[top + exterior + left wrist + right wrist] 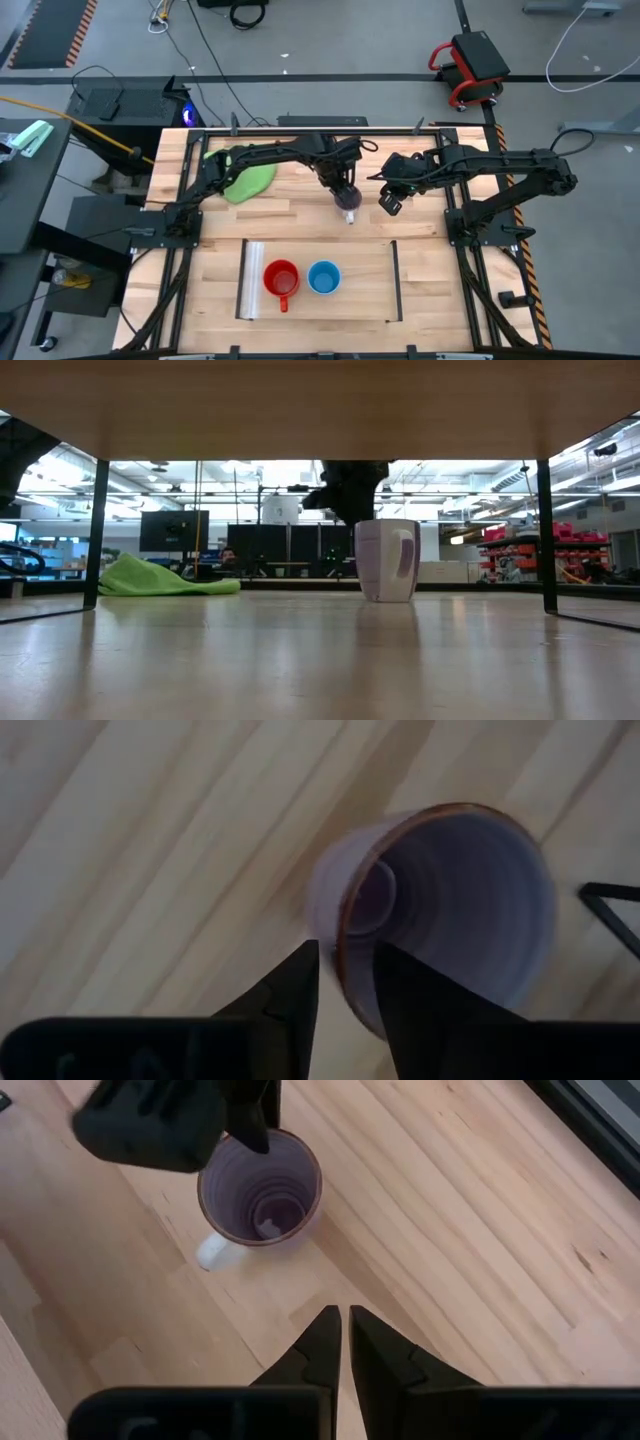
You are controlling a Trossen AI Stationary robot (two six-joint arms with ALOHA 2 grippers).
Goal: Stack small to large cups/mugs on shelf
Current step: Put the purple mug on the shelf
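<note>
Two fingers of left pincer [345,995] narrowly parted, straddling purple mug [450,910] rim, mug upright on worktop [290,215] centre. Right pincer [345,1348] nearly closed, empty, at mug's 3 o'clock. Mug handle hidden in left wrist view.

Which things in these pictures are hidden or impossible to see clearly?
- Red mug and blue mug on the shelf: hidden in the low view, which looks out from beneath the shelf board.
- Purple mug: partly covered by the left gripper in the high view.
- Purple mug's handle: hidden in the left wrist view.
- Right gripper: outside the low view.
</note>
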